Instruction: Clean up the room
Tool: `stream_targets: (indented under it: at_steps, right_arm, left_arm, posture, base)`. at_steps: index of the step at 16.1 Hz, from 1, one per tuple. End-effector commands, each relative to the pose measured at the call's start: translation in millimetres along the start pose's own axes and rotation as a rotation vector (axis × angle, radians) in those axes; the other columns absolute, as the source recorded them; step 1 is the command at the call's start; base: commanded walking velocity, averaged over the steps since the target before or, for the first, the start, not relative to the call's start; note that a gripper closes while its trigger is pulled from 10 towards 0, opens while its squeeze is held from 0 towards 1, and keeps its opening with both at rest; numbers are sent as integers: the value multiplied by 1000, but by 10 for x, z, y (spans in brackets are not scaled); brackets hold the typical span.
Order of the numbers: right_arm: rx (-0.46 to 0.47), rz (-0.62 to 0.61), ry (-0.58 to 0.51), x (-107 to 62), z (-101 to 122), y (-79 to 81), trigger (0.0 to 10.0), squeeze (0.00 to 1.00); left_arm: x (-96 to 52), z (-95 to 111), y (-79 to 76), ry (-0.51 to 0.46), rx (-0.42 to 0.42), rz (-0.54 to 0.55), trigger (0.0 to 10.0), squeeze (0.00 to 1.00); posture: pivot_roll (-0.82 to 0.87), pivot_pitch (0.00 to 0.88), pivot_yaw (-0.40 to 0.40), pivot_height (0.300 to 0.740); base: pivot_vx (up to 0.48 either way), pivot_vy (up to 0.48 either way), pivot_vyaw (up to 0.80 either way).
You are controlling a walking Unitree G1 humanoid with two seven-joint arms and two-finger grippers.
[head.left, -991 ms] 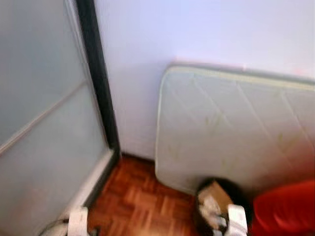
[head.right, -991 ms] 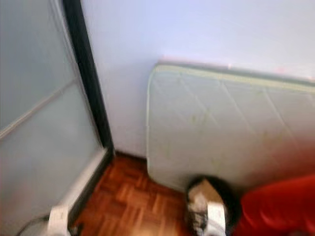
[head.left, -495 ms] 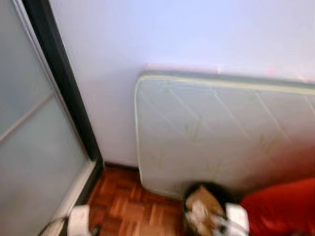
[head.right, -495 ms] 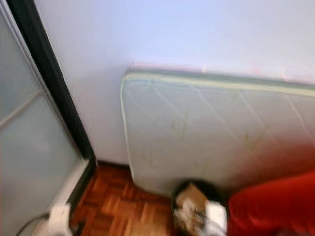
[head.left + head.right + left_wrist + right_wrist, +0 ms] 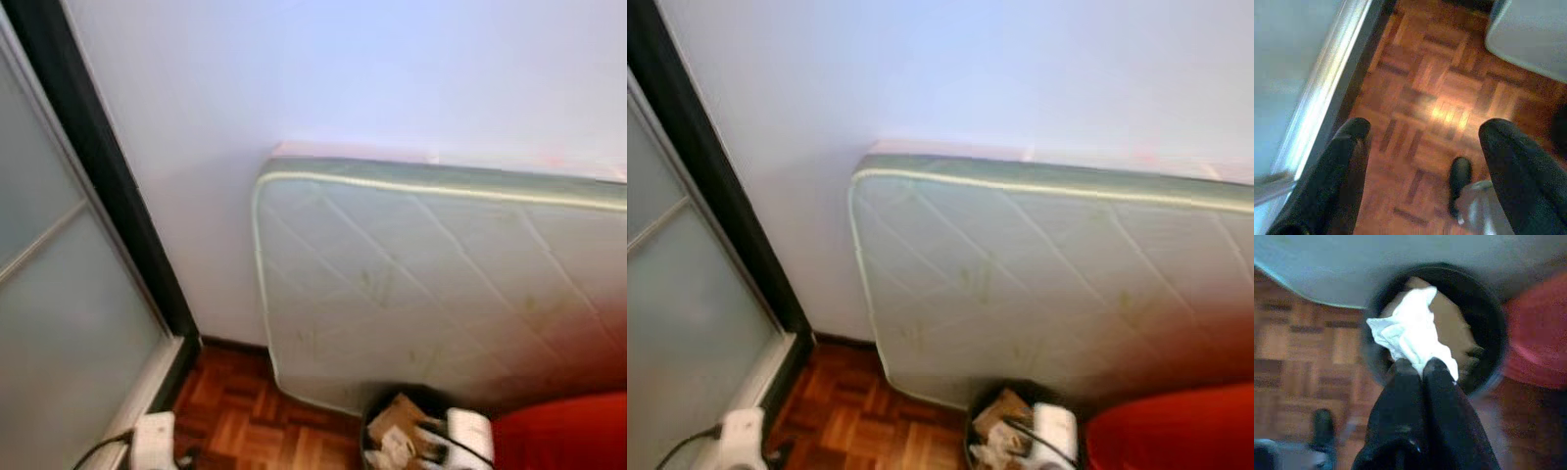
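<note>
1. The right claw [image 5: 1422, 366] has its two black fingers pressed together on a crumpled white tissue [image 5: 1408, 335].
2. The tissue hangs right over the open top of a round black bin [image 5: 1488, 313]. The bin already has brown paper or card [image 5: 1449, 330] inside, partly hidden by the tissue.
3. In the head views the bin [image 5: 377, 416] sits on the wood floor [image 5: 235, 411] at the bottom edge, cut off, with the right arm's white wrist [image 5: 470, 436] in front of it.
4. A pale quilted mattress [image 5: 421, 284] leans on its side against the white wall [image 5: 343, 78], just behind the bin.
5. Something red [image 5: 568, 431] lies beside the bin. It is blurry and cut off, so I cannot tell what it is.
6. The left claw [image 5: 1425, 161] hangs over the floor with its fingers wide apart and nothing between them.
7. A frosted glass door [image 5: 59, 313] with a dark frame stands on the left.
</note>
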State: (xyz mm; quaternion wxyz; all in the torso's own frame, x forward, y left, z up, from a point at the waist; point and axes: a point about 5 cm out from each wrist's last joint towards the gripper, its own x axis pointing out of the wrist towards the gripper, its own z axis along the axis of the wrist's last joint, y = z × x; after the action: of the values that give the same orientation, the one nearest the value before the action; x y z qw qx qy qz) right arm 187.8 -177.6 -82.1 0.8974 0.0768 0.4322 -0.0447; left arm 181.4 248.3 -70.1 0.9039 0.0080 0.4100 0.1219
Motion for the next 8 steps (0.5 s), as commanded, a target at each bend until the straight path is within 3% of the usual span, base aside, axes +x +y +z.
stream_targets:
  at_steps: [1, 3, 6, 8]
  right_arm:
    - [0, -45, -28, -8, 71, -142, 10000, 0]
    - [5, -56, -63, 0, 163, -175, 10000, 0]
    - [25, -64, -58, 4, 175, -182, 10000, 0]
    - [16, -58, -67, 8, 204, -181, 10000, 0]
  left_arm:
    - [25, 99, -81, -31, -2, -24, 10000, 0]
    - [41, 202, -94, -76, -27, -35, 10000, 0]
    - [52, 282, -111, -105, -39, -50, 10000, 0]
    - [58, 311, -111, -112, -40, -48, 10000, 0]
  posture:
    - [50, 0, 14, 740]
    - [54, 0, 16, 740]
    - [54, 0, 15, 740]
    - [55, 0, 15, 740]
  base:
    - [304, 0, 0]
    - [285, 0, 0]
    - [0, 0, 0]
    - [0, 0, -784]
